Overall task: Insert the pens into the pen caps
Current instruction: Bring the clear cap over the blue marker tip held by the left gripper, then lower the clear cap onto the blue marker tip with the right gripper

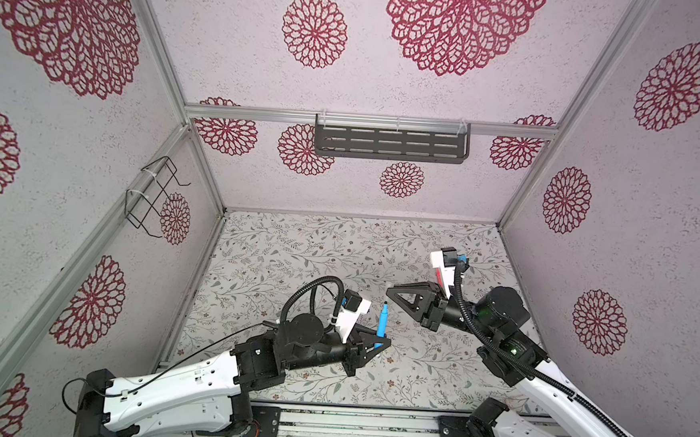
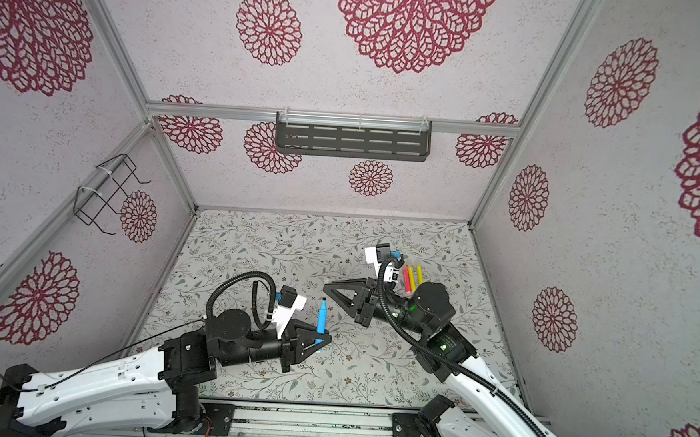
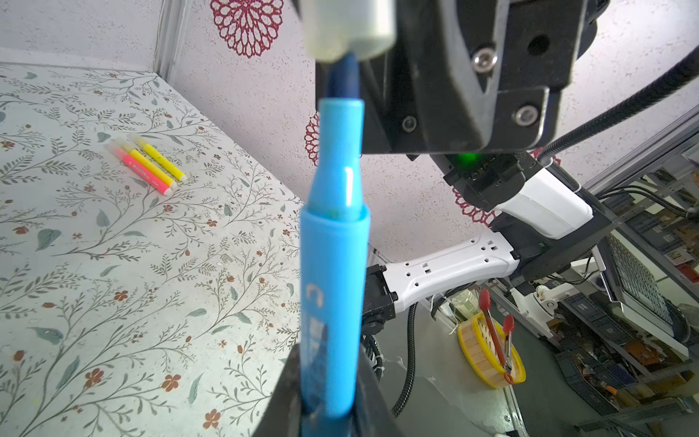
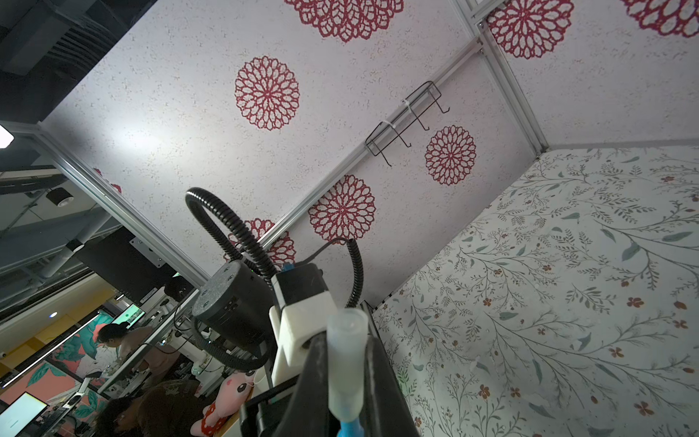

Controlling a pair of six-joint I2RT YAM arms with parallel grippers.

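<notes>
You have even, diffuse light in both top views; shadows on the tabletop [image 1: 297,241] are faint and soft-edged. Wide-angle stretch shows toward the corners. Left wrist view: pen cap [image 3: 348,26] close to the lens is out of focus; you see a glare streak on the blue pen [image 3: 334,246]. Right wrist view: soft bright patch on the wall [image 4: 151,128], dim room beyond.

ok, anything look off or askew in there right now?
Nothing stands out. The left tool holds the blue marker pen, its tip at the clear plastic cap held in the right tool. The pink-red pen and two yellow pens lie neatly side by side on the floral table.
</notes>
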